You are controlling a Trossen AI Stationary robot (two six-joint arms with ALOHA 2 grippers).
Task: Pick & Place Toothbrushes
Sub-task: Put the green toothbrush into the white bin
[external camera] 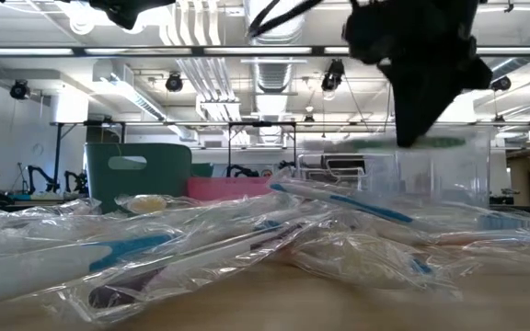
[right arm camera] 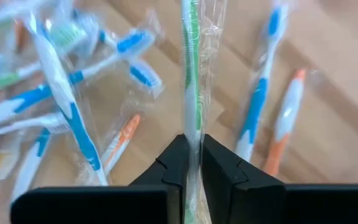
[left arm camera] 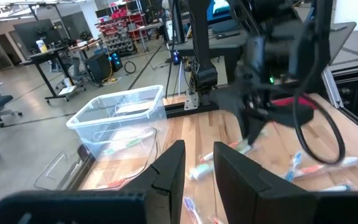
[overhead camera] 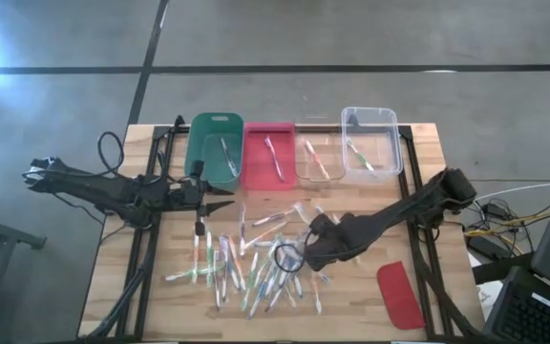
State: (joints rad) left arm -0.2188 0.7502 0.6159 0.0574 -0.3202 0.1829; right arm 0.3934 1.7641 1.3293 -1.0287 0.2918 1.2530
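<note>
Several toothbrushes in clear wrappers lie in a loose pile (overhead camera: 246,260) on the wooden table, seen close up in the low view (external camera: 247,230). My right gripper (overhead camera: 304,252) hangs over the right side of the pile, shut on a green toothbrush (right arm camera: 191,68) in its wrapper. That toothbrush shows as a green bar (external camera: 431,142) under the fingers in the low view. My left gripper (overhead camera: 225,203) waits left of the pile, pointing level toward the table's right. It is open (left arm camera: 199,165) with nothing between its fingers. My right gripper pinches the wrapped green toothbrush about midway along its handle (right arm camera: 191,124) between its two fingers (right arm camera: 174,163). The fingers come from above, pointing steeply down, and lie across the handle. The toothbrush hangs roughly level below them (external camera: 375,143), clear of the pile.
Along the far edge stand a green bin (overhead camera: 216,148), a red bin (overhead camera: 268,153) and two clear bins (overhead camera: 318,161) (overhead camera: 370,141), each holding a toothbrush or two. A flat red lid (overhead camera: 399,294) lies at the near right. Bare wood shows near the front edge.
</note>
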